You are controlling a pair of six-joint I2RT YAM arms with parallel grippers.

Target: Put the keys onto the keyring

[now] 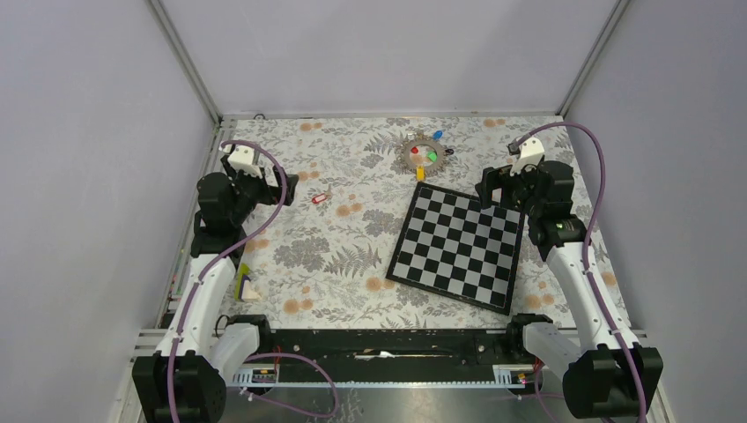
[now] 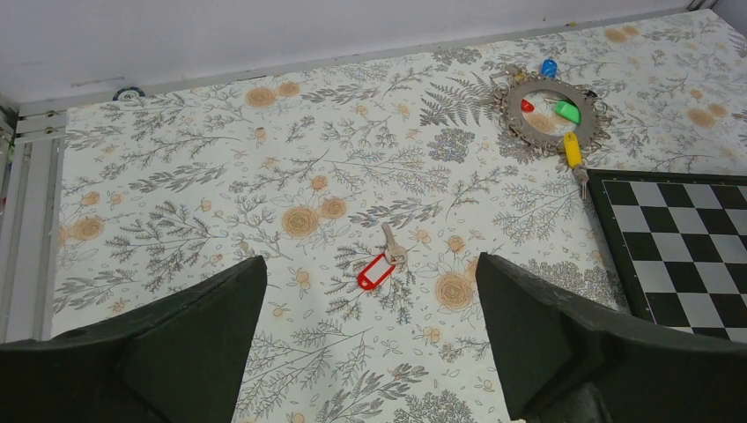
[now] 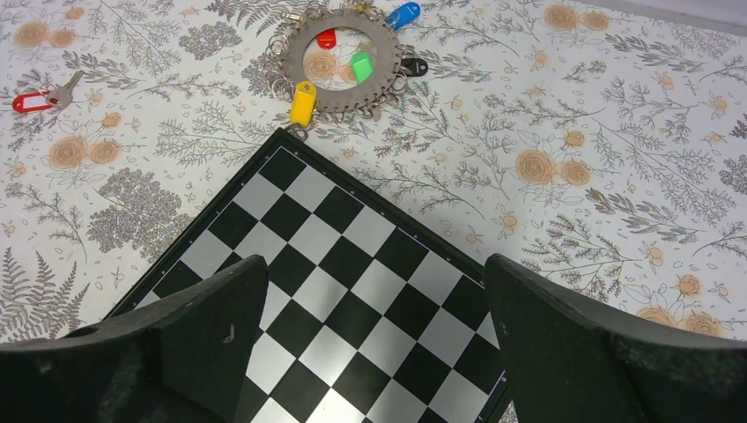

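The keyring (image 1: 425,155) is a grey toothed ring lying at the back of the table, also seen in the left wrist view (image 2: 548,107) and the right wrist view (image 3: 343,60). Red (image 3: 327,39), green (image 3: 361,66), yellow (image 3: 302,104) and blue (image 3: 403,15) keys lie on or against it. One loose key with a red tag (image 1: 320,199) lies on the cloth to its left, straight ahead of my left gripper (image 2: 370,262). My left gripper (image 1: 289,186) is open and empty. My right gripper (image 1: 487,189) is open and empty above the chessboard (image 3: 352,273).
The chessboard (image 1: 458,247) lies right of centre, its far corner close to the yellow key. A small black tag (image 3: 414,66) sits at the ring's right side. A yellow and white object (image 1: 245,282) lies beside the left arm. Walls enclose the table.
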